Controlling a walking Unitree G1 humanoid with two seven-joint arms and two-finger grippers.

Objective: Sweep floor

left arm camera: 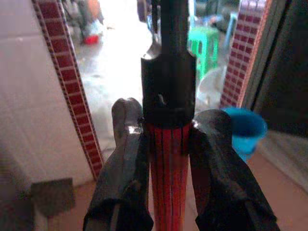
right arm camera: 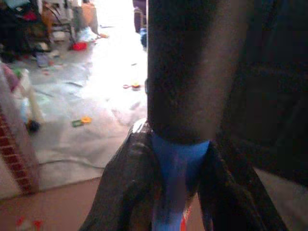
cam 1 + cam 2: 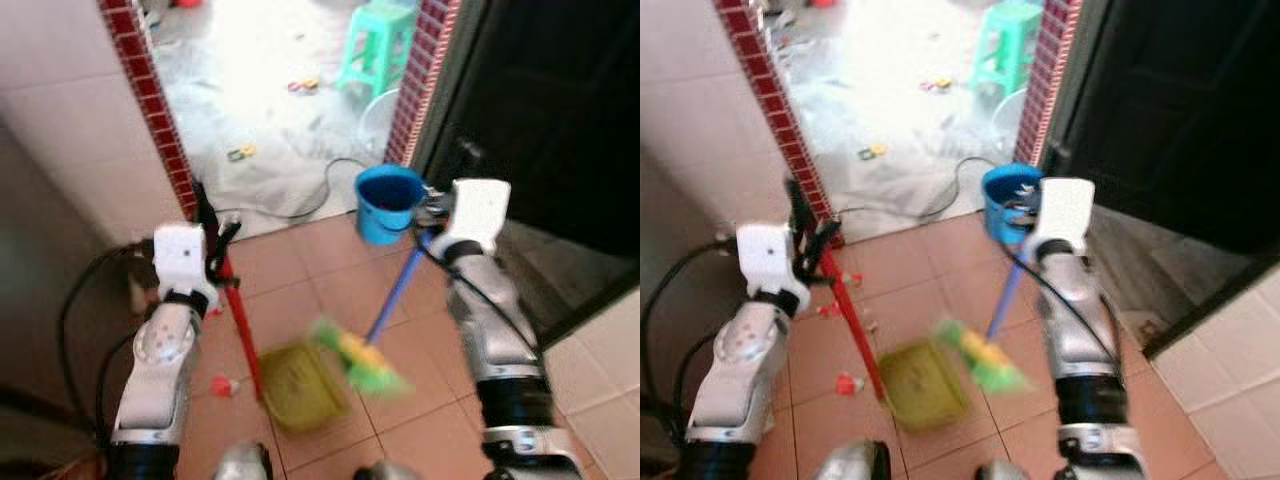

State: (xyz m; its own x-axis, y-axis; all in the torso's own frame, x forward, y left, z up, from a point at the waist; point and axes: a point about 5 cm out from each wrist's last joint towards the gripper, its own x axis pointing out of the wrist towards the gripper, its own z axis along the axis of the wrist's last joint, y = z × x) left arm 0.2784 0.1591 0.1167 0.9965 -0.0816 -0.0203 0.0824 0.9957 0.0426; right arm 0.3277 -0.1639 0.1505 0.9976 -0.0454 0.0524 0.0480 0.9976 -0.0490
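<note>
Head views: the left hand (image 3: 212,245) holds the dustpan's red handle (image 3: 240,325), the yellow-green dustpan (image 3: 302,385) below it on the floor tiles (image 3: 300,265). The right hand (image 3: 432,215) grips the blue broom handle (image 3: 395,290); its green bristles (image 3: 362,365) sit below, beside the dustpan.

Left wrist: fingers (image 1: 127,159) clamp the red handle.

Right wrist: fingers (image 2: 126,192) clasp the blue handle.

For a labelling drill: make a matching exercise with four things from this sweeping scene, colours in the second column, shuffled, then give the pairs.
Things:
1. Dustpan handle, held by the left gripper
2. Broom handle, held by the right gripper
3. Dustpan tray
4. Stool beyond the doorway

Colours:
A. Mint green
B. Blue
C. Red
D. Olive yellow

Pairs: 1-C, 2-B, 3-D, 4-A
</note>
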